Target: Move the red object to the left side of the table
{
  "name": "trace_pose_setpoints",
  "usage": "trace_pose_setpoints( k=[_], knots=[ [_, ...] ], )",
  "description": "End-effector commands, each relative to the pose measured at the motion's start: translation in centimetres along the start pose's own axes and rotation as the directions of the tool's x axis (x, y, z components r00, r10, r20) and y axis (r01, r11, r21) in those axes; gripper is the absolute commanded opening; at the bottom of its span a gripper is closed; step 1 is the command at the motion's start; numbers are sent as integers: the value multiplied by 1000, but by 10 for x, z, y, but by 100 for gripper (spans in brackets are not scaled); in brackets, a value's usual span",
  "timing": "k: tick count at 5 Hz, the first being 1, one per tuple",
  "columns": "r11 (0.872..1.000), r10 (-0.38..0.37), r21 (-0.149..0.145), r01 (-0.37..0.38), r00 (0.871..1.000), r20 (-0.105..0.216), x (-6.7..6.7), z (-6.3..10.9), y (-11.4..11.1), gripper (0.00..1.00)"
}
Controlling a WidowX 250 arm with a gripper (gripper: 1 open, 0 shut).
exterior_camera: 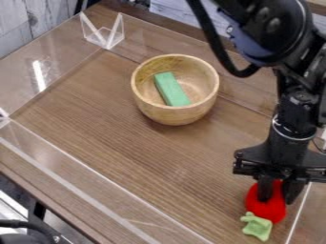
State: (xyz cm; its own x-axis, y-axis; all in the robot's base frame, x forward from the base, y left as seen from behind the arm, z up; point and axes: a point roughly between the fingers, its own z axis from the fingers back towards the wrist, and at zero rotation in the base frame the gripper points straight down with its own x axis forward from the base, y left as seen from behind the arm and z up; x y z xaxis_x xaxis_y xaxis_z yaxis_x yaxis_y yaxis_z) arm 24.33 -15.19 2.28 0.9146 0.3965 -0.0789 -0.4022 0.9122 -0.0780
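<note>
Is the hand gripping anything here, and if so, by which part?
Yes, the hand has the red strawberry toy by its rounded red body, at the end away from the green leafy stem.

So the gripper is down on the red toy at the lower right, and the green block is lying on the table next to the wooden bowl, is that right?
Not quite: the green block lies inside the wooden bowl, as the camera view shows. The rest holds.

One bowl (pixel 192 108), one green block (pixel 171 89), one red toy (pixel 264 205), one pincer (pixel 265 178) and one table (pixel 102 124).
</note>
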Motion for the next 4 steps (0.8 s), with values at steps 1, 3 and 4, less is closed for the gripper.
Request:
trace_pose_setpoints(
  k=[1,3,4],
  knots=[
    [1000,17,-24,-16,1000,25,-3,2,-5,0],
    [996,-18,-82,28,993,121,-2,59,-10,0],
    [991,-15,-125,39,983,185,0,94,-12,0]
  ],
)
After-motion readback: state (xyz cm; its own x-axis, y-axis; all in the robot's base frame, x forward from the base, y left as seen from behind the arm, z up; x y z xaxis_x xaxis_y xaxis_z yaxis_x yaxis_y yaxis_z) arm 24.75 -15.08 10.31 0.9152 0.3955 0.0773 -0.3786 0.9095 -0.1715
